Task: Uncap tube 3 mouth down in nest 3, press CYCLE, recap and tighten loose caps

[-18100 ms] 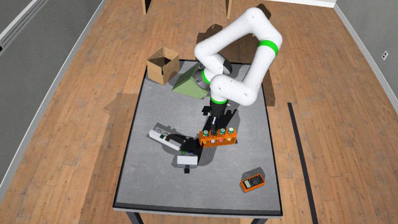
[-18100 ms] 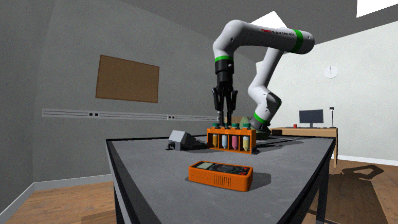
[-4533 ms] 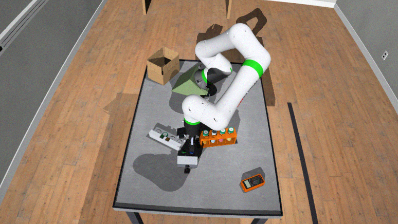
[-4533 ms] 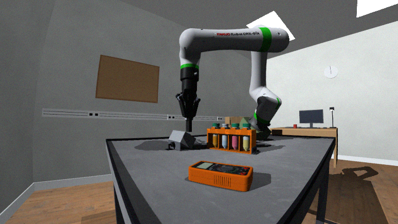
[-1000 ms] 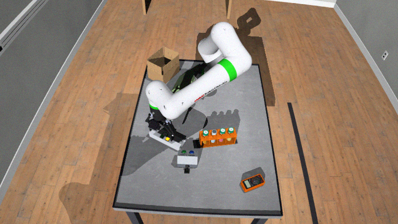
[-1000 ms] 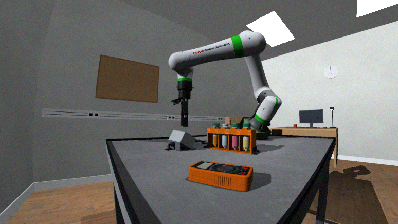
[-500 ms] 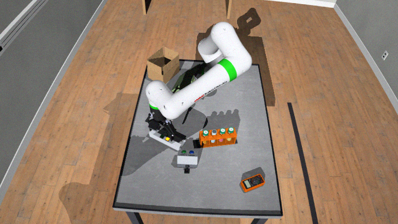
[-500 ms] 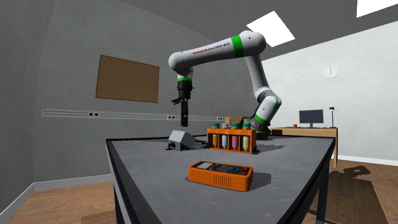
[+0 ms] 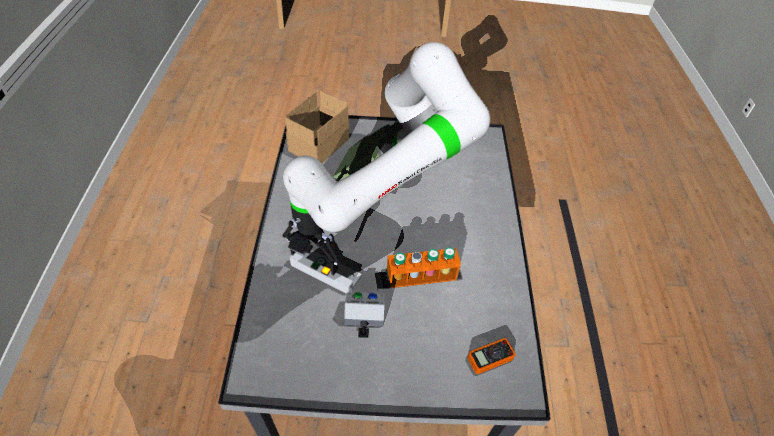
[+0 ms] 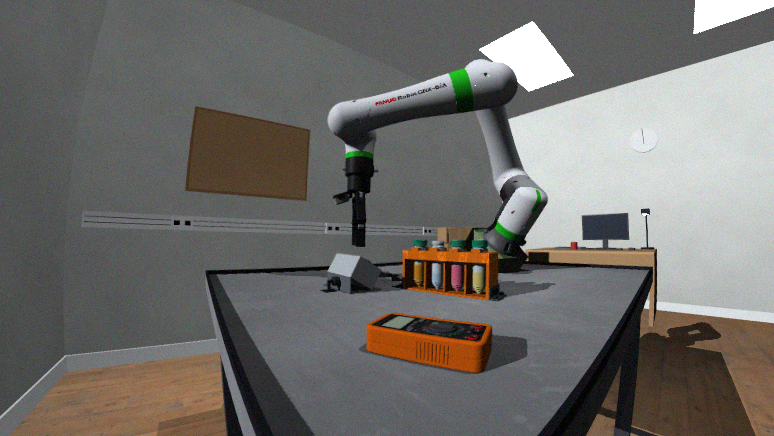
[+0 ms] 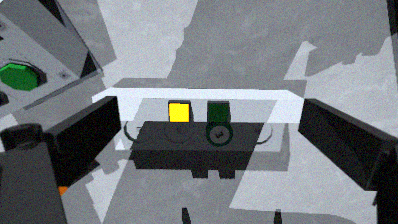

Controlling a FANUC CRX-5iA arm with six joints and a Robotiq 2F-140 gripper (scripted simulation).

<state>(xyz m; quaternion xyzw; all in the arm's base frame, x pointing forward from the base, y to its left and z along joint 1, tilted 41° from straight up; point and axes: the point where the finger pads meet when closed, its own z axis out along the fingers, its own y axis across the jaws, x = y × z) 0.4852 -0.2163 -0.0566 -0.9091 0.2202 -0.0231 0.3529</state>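
My gripper (image 11: pixel 210 113) is open and empty, and it hangs above the white cap tray (image 9: pixel 323 272), also seen in the side view (image 10: pixel 358 238). In the wrist view the amber lamp (image 11: pixel 179 111) is lit and the green lamp (image 11: pixel 218 112) is dark. A dark green cap (image 11: pixel 219 134) lies flat in a nest just in front of the green lamp, between my fingers but well below them. The orange rack (image 9: pixel 424 267) holds four tubes. One tube (image 9: pixel 415 257) has no cap; the other three carry green caps. The key housing (image 9: pixel 364 307) shows the green key (image 9: pixel 357 295) and blue key (image 9: pixel 372 296).
An orange multimeter (image 9: pixel 490 355) lies at the table's front right. A cardboard box (image 9: pixel 317 131) stands at the back left corner beside the arm's base. The green key also shows at the left edge of the wrist view (image 11: pixel 19 76).
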